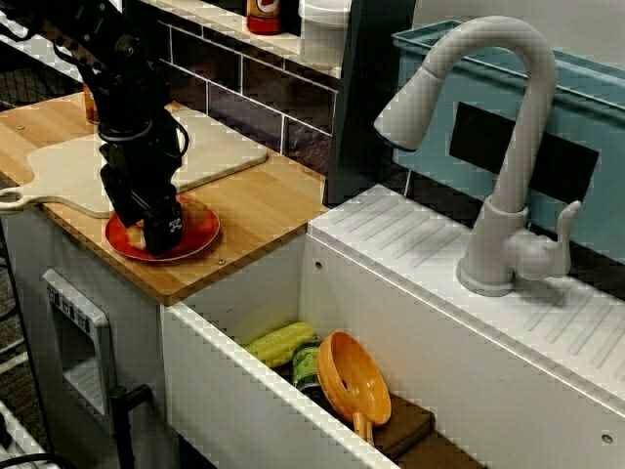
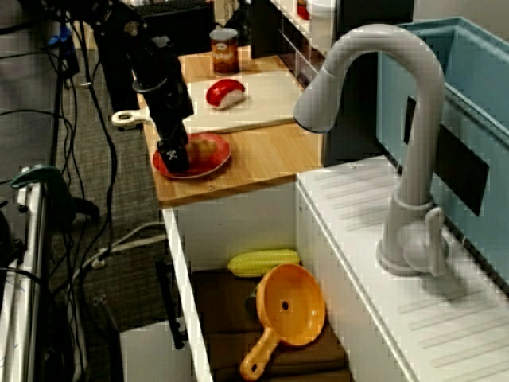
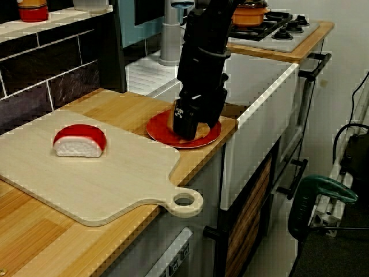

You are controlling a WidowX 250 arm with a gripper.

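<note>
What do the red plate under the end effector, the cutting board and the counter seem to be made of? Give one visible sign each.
Red plate: probably plastic, glossy, uniform colour. Cutting board: pale wood or wood-look, matte, faint grain. Counter: seemingly wood, perhaps bamboo, satin; parallel strip lines show.

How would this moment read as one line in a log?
gripper: low over red plate, beside brown food | jaws: state unclear | cutting board: red sushi piece | sink: corn, orange pan
</note>
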